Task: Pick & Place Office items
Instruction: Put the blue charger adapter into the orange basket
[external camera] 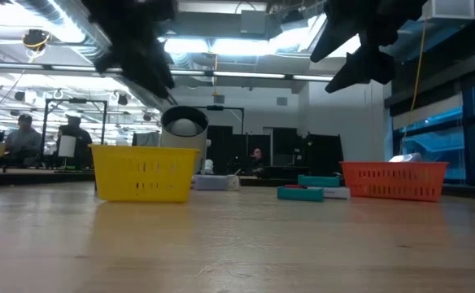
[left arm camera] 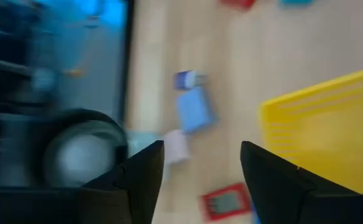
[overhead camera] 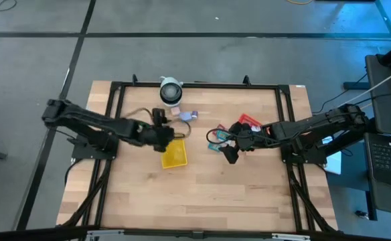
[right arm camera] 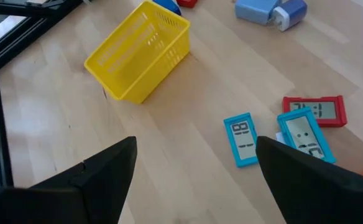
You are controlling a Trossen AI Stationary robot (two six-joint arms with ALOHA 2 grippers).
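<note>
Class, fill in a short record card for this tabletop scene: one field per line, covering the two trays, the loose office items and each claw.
Yellow tray: on the wooden table, near the left arm
Red-orange tray: on the right arm's side
Blue items: two lying flat, side by side
Red item: flat, just beyond the blue pair
Lavender and blue blocks: past the yellow tray
Left claw: open, empty, raised above the table
Right claw: open, empty, raised above the table
</note>
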